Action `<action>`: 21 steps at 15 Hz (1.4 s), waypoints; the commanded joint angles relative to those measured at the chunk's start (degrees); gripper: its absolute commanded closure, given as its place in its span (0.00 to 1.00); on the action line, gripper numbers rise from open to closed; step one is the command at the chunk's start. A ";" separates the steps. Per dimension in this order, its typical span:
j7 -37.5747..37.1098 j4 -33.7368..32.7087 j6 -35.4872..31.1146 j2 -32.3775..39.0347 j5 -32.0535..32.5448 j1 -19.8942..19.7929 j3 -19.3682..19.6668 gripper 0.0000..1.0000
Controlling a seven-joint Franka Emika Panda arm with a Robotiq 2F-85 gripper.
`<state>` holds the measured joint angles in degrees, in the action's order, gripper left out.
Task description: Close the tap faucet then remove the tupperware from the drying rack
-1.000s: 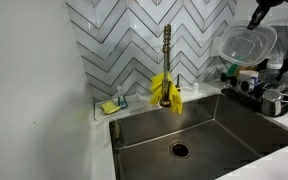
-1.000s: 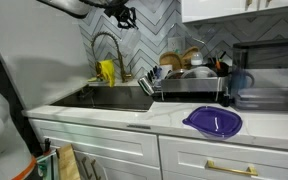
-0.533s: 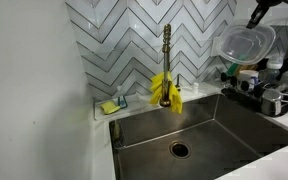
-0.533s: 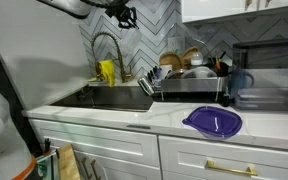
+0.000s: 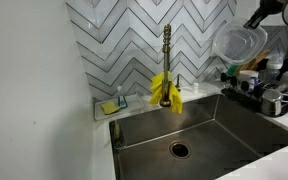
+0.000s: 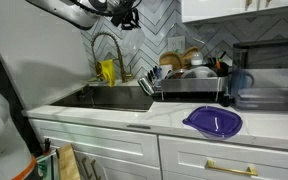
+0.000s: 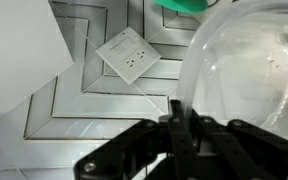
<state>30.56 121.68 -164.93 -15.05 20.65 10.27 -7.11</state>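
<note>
My gripper is shut on the rim of the clear tupperware, which fills the right of the wrist view. In an exterior view the tupperware hangs tilted in the air above the drying rack, with the gripper at its upper edge. The brass tap faucet stands behind the sink, well to the left of the tupperware. From the opposite side, the gripper is high above the sink, between the tap faucet and the drying rack.
Yellow rubber gloves hang on the faucet over the steel sink. A sponge lies at the sink's back corner. Dishes and pots fill the rack. A purple lid lies on the counter. A wall outlet is on the tiled wall.
The arm has shifted slightly with the tupperware still in its grip; the tupperware has moved a little toward the faucet side. The jaws stay shut.
</note>
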 commanded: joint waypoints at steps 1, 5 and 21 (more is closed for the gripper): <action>1.33 5.94 -5.61 -3.65 -2.90 1.46 2.35 0.99; 2.90 7.77 -11.26 -4.52 -3.40 3.23 4.07 0.99; 3.29 6.34 -33.00 -3.69 4.35 -1.25 2.18 0.99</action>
<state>35.27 127.83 -193.64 -18.54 22.26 11.60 -3.60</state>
